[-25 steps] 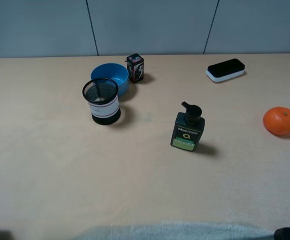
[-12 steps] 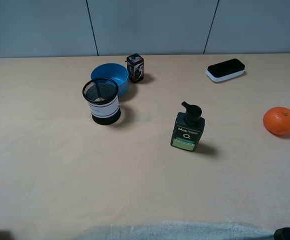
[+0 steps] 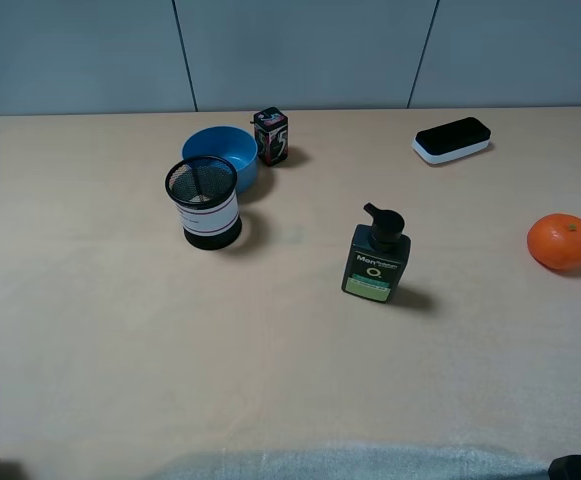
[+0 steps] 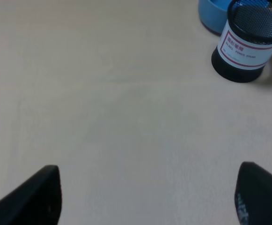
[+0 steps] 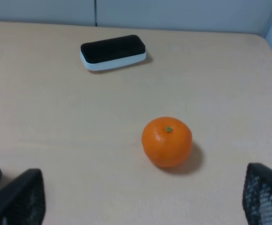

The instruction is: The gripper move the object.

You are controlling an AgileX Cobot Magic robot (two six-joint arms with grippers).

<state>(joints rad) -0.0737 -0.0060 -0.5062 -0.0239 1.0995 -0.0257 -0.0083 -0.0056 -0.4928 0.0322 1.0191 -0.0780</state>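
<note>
Beige surface (image 3: 120,330) carries the cup (image 3: 202,204) upright, touching the bowl (image 3: 226,152); both claws, left (image 4: 147,197) and right (image 5: 140,199), cropped to spread tips, nothing between them.

Perhaps "Men" on pump bottle (image 3: 375,257)

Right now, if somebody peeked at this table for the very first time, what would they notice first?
Probably the bright orange mandarin, sitting alone near the table's right edge. Next comes the blue bowl toward the back left, with the black mesh pen cup standing upright right in front of it. In the middle stands a dark pump bottle with a green label.
</note>
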